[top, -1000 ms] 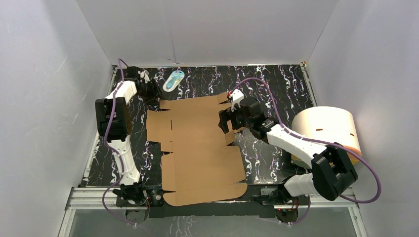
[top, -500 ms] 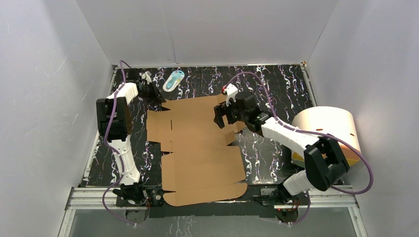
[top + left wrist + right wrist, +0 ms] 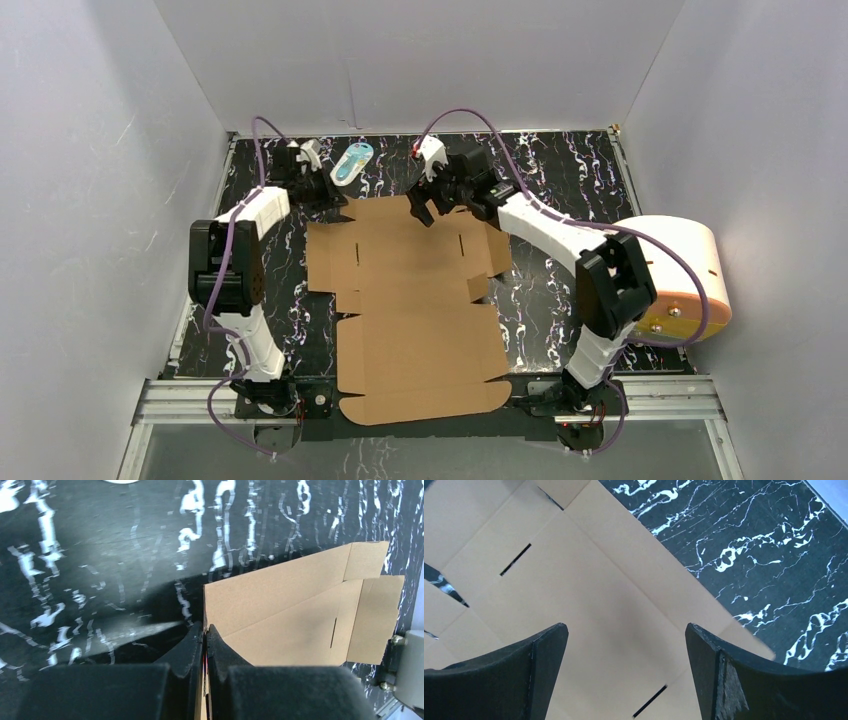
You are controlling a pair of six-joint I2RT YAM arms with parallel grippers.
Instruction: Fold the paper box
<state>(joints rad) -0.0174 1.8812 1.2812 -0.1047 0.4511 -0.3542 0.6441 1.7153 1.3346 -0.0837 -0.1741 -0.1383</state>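
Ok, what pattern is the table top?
The table is black with white marble veining, clearest in right wrist view.

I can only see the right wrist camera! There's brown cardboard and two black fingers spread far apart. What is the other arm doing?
Observer: The left fingers are pinched shut on the far left corner of the cardboard box.
Operator: Is the box folded up yet?
Observer: No. From above it is one big open sheet that reaches all the way back to between the arm bases.
Operator: Is anything else on the table?
Observer: Yes, a big cream-topped cabinet stands at the right edge, next to the right arm.
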